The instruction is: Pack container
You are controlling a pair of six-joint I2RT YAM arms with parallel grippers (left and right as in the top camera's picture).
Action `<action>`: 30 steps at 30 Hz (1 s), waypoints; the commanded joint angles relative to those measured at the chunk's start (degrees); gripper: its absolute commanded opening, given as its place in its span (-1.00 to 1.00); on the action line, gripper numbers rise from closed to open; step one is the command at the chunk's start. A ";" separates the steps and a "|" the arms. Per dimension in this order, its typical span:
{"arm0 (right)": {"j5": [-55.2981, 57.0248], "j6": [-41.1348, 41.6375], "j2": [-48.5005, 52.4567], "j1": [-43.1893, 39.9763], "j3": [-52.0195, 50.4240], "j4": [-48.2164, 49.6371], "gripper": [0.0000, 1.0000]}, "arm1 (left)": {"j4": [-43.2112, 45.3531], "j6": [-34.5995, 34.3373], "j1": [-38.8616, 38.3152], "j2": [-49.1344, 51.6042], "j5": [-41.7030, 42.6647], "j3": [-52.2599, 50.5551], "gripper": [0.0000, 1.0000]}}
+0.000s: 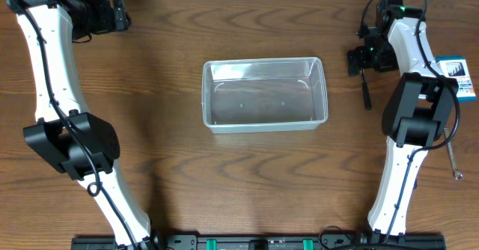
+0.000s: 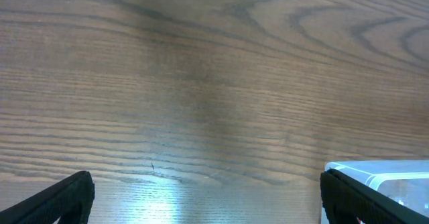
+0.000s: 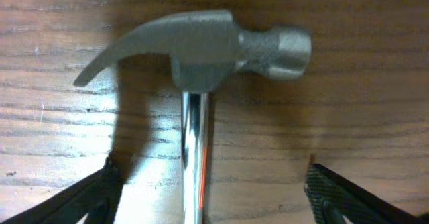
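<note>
The clear plastic container (image 1: 264, 94) stands empty in the middle of the table; its corner (image 2: 395, 177) shows at the right of the left wrist view. A steel claw hammer (image 3: 201, 46) lies on the wood at the far right, its black handle (image 1: 366, 93) pointing toward the front. My right gripper (image 3: 211, 194) hangs over it, open, with one finger on each side of the chrome shaft (image 3: 194, 157) and touching neither side. In the overhead view that gripper (image 1: 363, 55) covers the hammer's head. My left gripper (image 2: 208, 200) is open over bare wood at the far left (image 1: 120, 14).
A small blue-and-white box (image 1: 458, 76) sits at the right edge beside the right arm. A slim metal tool (image 1: 453, 156) lies near the right edge, closer to the front. Both arm bases stand at the front edge.
</note>
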 commanded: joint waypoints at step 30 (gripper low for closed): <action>-1.68 2.73 0.94 0.98 -0.44 2.19 -0.45 | -0.17 -0.09 0.24 -0.24 0.52 0.98 0.96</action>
